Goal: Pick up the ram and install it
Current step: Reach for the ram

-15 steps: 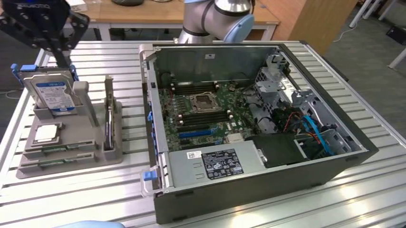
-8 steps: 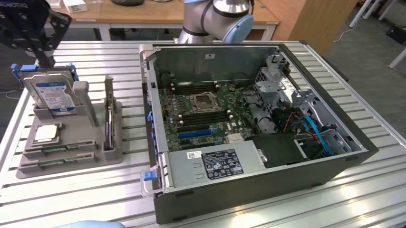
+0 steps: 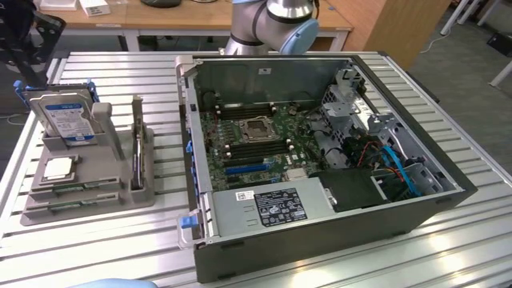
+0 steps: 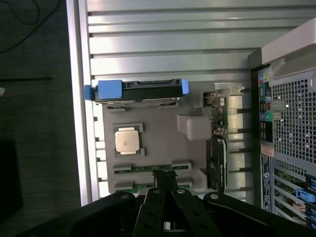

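At the exterior view's left, a grey holder (image 3: pixel 96 165) is seen carrying an upright hard drive (image 3: pixel 68 120), a processor chip (image 3: pixel 57 169) and, along its front edge, the ram (image 3: pixel 68 187), with what may be a second stick (image 3: pixel 68 205) just beside it. To the right an open computer case (image 3: pixel 320 156) is set. The gripper (image 4: pixel 165 177) is held over the ram, fingers closed on nothing.

The table (image 3: pixel 96 246) is seen as ribbed metal — lightly glossy. The holder (image 3: pixel 100 171) is made of matt grey plastic, the computer case (image 3: pixel 320 255) of dark, smooth metal.
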Motion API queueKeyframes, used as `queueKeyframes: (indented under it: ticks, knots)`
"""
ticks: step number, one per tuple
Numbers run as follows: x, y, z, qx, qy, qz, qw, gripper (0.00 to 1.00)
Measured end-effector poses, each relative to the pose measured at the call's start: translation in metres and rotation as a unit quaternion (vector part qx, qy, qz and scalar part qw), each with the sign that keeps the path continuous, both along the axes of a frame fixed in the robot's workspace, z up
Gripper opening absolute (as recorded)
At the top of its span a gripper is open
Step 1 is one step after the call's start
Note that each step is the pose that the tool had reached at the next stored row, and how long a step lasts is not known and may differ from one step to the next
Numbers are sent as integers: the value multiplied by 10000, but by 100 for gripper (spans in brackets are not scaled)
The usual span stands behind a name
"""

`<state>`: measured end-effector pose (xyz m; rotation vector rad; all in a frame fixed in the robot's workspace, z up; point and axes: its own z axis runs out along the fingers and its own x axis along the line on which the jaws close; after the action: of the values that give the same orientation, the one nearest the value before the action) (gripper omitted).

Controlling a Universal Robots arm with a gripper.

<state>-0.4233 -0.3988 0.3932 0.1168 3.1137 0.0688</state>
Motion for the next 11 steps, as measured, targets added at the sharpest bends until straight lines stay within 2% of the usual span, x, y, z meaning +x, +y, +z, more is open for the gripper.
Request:
queueKeyframes:
  ticks: [7,11]
  knots:
    - [0,0,-1,0,0,1,10000,10]
    - [-1,-1,-46,0,0,1,10000,10]
